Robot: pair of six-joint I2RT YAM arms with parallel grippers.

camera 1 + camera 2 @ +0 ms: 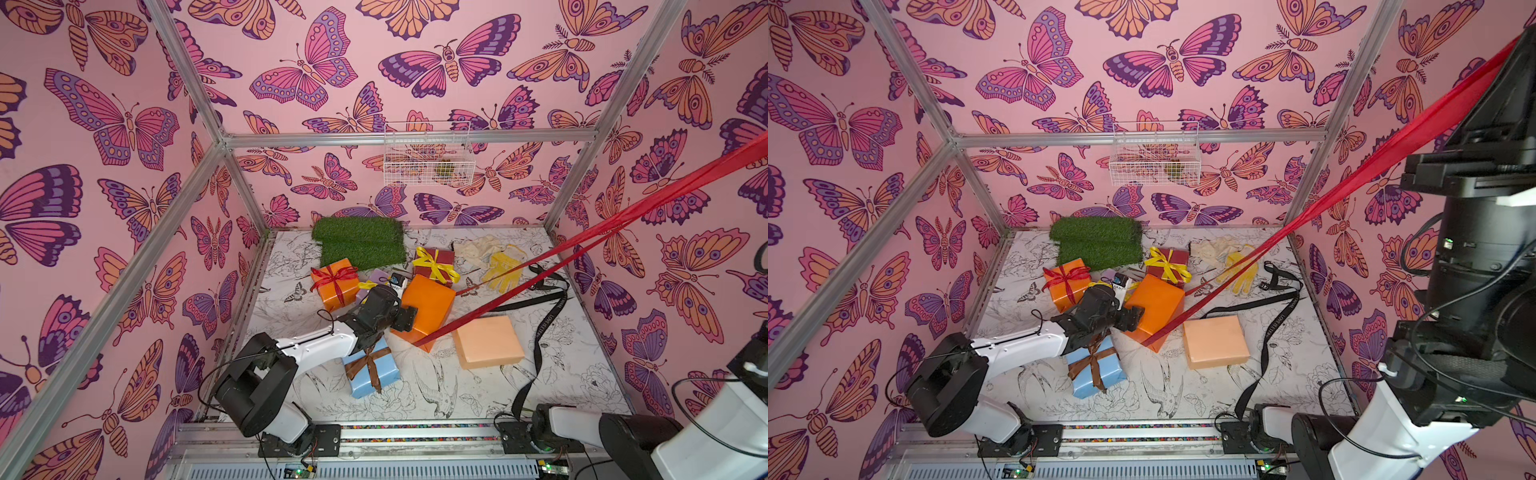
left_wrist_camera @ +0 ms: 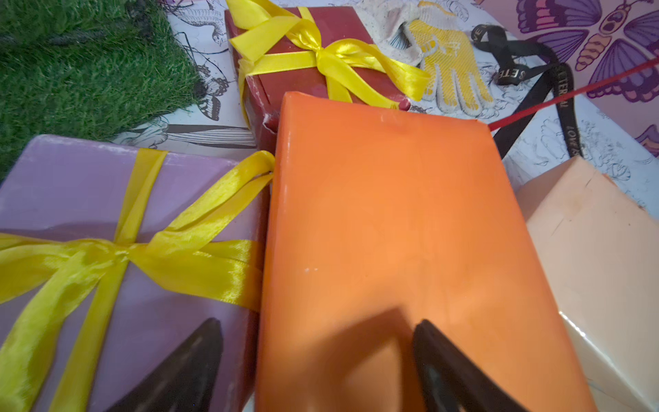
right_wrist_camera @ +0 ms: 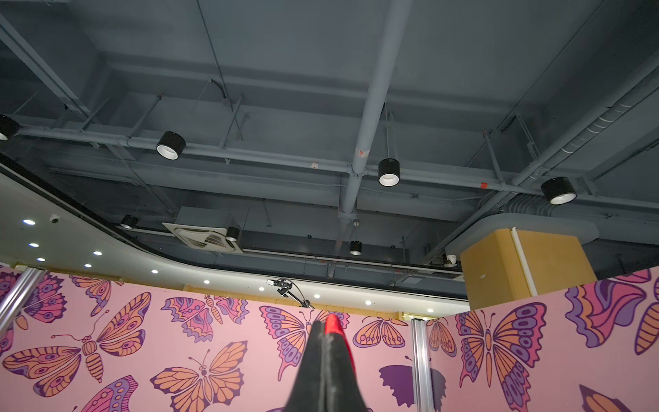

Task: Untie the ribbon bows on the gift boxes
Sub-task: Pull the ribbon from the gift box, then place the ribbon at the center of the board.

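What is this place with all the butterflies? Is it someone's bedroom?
Probably not: it looks like a robot test booth inside a big hall. The butterfly walls are panels on a metal frame, a left arm and a right arm are bolted at the table's edge, and ceiling pipes show above.

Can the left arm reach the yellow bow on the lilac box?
Probably yes. The left claw hangs open right by the lilac box, and nothing covers its yellow bow; the bare orange box only presses against one side.
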